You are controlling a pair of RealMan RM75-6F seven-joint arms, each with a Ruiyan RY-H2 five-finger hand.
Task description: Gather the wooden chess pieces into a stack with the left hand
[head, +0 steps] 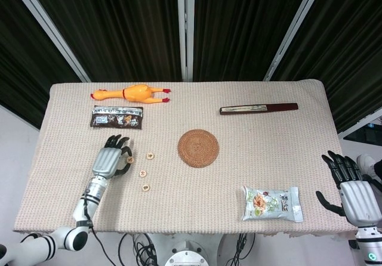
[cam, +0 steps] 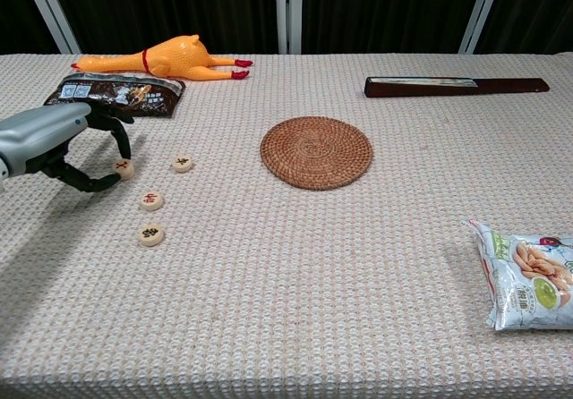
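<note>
Several round wooden chess pieces lie on the cloth at the left. One piece (cam: 124,168) (head: 128,160) sits between the thumb and a fingertip of my left hand (cam: 54,140) (head: 112,158), which pinches it low at the table surface. The other three lie loose to its right: one (cam: 183,163) (head: 150,156) beside it, one (cam: 151,201) (head: 143,173) nearer, and one (cam: 150,234) (head: 145,187) nearest the front. None is stacked. My right hand (head: 352,189) hovers past the table's right front corner with fingers spread, holding nothing.
A woven round coaster (cam: 316,151) lies mid-table. A yellow rubber chicken (cam: 166,59) and a dark snack packet (cam: 116,90) lie behind the left hand. A long dark box (cam: 457,85) is at the back right, and a white snack bag (cam: 530,274) at the front right.
</note>
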